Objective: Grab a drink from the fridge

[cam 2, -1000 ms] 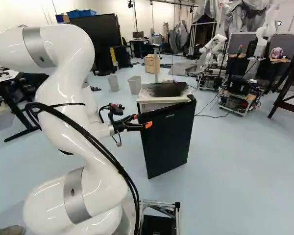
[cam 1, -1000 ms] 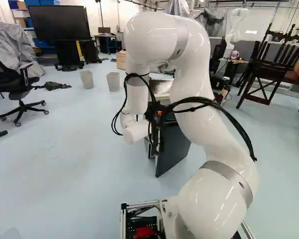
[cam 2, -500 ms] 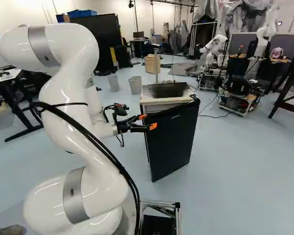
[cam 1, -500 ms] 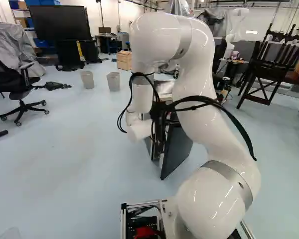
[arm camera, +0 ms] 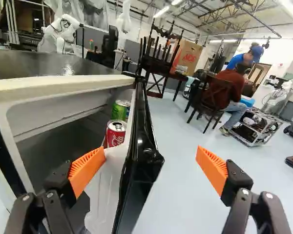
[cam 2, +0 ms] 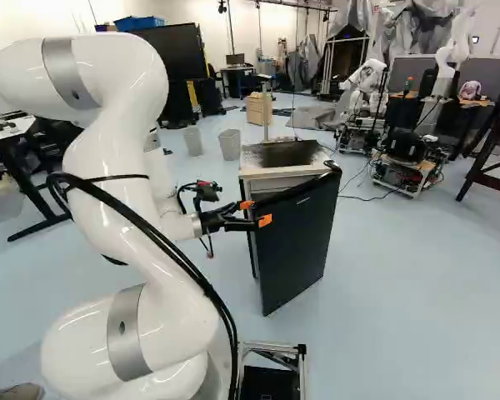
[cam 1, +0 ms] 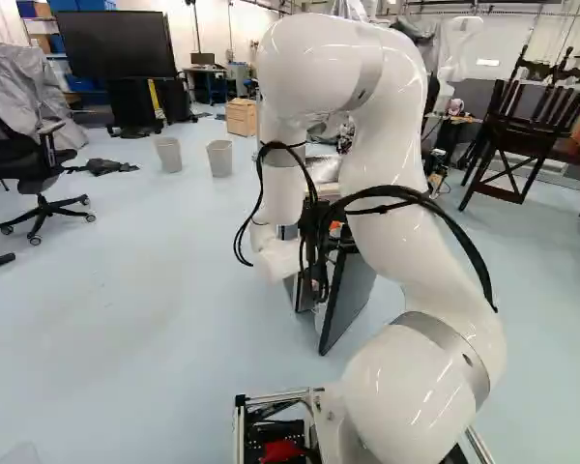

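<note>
The white arm [cam 2: 121, 179] is bent over the floor [cam 2: 392, 308], where the fridge [cam 2: 254, 173] is stood. Its dark door [cam 2: 296, 242] is swung partly open, hinged at one front corner of the fridge. By the door's free edge the jaws are held wide open, one orange pad [cam 2: 265, 221] placed outside, the other inside; nothing is gripped. Inside the door, near its top edge, the drinks are held: a red can [arm camera: 115, 133] is set nearer the free edge, a green can [arm camera: 119, 110] just beside it, nearer the hinge.
</note>
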Tool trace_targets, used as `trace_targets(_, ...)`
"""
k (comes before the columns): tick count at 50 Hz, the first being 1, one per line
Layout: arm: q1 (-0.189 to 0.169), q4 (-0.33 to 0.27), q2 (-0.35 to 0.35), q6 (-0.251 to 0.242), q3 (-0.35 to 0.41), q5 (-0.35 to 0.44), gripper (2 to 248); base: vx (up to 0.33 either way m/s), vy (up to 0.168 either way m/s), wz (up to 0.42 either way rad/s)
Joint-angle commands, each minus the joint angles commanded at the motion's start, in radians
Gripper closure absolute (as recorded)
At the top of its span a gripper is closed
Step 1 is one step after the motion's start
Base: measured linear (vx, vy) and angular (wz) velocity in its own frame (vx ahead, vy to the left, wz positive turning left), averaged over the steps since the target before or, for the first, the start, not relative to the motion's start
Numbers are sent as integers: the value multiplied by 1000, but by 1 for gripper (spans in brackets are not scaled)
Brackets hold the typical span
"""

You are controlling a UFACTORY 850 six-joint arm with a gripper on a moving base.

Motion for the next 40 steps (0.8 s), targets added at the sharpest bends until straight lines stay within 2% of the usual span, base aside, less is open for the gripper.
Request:
trace_targets(21,118,0,47,0,144,0,3,0,0,0)
trace_targets(40,134,0,51,0,159,8,3,0,0,0)
